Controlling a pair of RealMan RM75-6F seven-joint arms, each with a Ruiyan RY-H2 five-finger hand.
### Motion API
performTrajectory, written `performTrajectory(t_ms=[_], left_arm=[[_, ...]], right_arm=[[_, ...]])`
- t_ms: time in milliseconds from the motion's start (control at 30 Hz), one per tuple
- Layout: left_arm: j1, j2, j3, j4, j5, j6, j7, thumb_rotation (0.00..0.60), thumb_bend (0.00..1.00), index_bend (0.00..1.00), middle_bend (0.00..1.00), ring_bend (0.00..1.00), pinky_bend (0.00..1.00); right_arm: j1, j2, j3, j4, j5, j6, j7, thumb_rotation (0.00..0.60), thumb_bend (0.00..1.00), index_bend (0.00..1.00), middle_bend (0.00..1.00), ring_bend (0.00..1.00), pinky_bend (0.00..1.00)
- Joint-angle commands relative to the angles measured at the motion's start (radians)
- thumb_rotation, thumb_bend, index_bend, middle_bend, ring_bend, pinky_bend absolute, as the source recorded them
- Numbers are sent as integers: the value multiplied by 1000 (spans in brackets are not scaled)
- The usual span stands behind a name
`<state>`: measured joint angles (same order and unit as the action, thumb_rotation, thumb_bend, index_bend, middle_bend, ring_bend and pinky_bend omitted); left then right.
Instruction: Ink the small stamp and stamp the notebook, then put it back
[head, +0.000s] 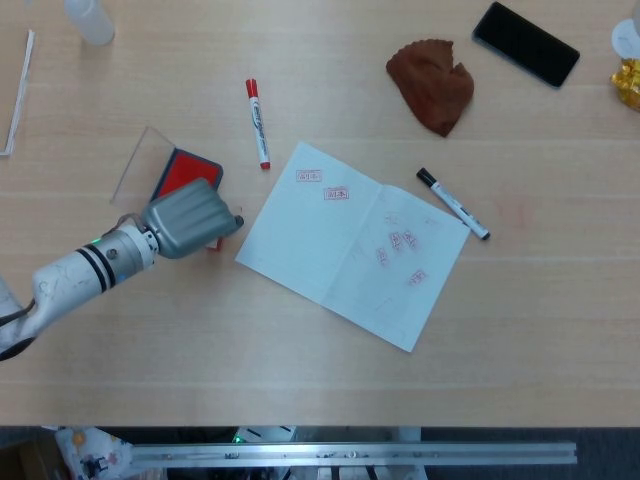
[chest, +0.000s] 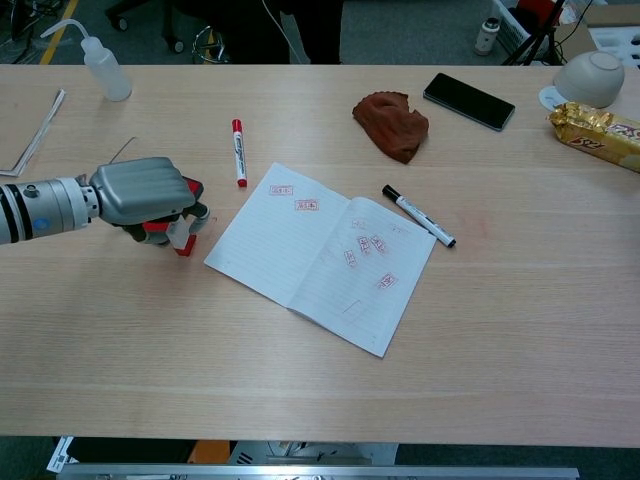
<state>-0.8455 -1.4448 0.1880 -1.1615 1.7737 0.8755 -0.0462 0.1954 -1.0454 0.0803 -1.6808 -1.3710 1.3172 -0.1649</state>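
Observation:
My left hand (head: 190, 218) (chest: 145, 192) reaches in from the left, its fingers curled over the small stamp (head: 212, 245) (chest: 181, 240). The white stamp with its red base stands on the table, pinched under the fingertips. Just behind the hand lies the red ink pad (head: 185, 172) (chest: 191, 186), partly hidden by it, with its clear lid (head: 140, 160) to the left. The open notebook (head: 350, 240) (chest: 320, 255) lies to the right of the stamp and carries several red stamp marks. My right hand shows in neither view.
A red marker (head: 257, 122) lies behind the notebook and a black marker (head: 452, 202) by its right edge. A brown cloth (head: 432, 85) and a phone (head: 525, 42) sit at the back right. A squeeze bottle (chest: 105, 65) stands at the back left.

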Motion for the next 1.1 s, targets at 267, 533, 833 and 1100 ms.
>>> performTrajectory(t_ms=[267,533,833,1100], left_arm=[[-10,10,-29,-53,-53,-45,32,600,269,455,940,923,1000],[-22,17,-58,-84,-98,-78,46,600,270,451,938,923,1000],[-17,40,-47,-113,-94,-77,99,600,269,444,930,914,1000],[-9,28,-41,-113,-86,-69,125,600,269,462,932,914,1000]], right_arm=[[-2,1,1,16,0,-2,20,600,181,59,144,81,177],[-9,5,0,23,-6,7,34,600,182,59,144,82,177],[-14,6,-3,31,-13,11,47,600,181,60,144,82,178],[-18,8,-5,32,-18,12,51,600,181,59,144,82,177]])
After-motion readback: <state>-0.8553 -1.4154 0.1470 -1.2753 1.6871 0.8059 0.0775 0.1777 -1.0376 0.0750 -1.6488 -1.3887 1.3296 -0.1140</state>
